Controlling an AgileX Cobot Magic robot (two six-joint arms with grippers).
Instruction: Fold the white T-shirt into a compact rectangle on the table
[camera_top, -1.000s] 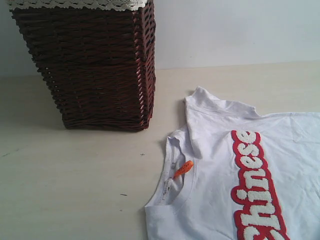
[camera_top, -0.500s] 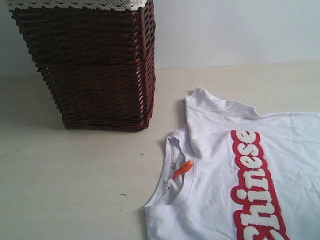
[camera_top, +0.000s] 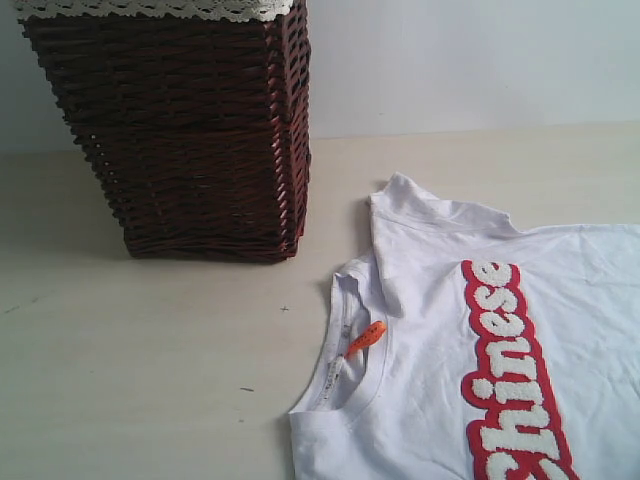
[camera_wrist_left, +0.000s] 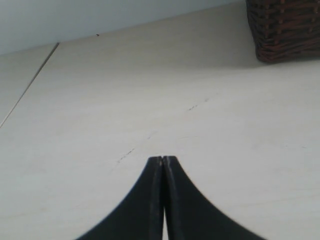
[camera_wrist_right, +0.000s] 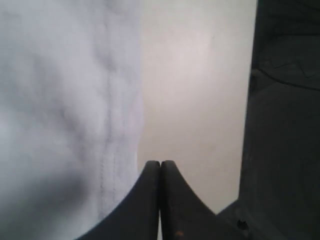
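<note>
Lying where was the white T-shirt (camera_top: 440, 330), Ana?

Spread front-up on the table (camera_top: 150, 360), Ben, at the right of the exterior view. Its red-outlined lettering (camera_top: 510, 370) showed, and the orange neck tag (camera_top: 368, 337) sat in the collar. One sleeve was turned in across the shoulder.

And the brown wicker basket (camera_top: 190, 130)?

It stood on the table beyond the collar, to the left in that view, apart from the shirt.

What about the grippers?

The left gripper (camera_wrist_left: 163, 159) was closed on nothing, over bare tabletop. The right gripper (camera_wrist_right: 160, 163) was closed too, and empty. Its tips were at the shirt's edge, but whether they touched the cloth I could not tell.
</note>
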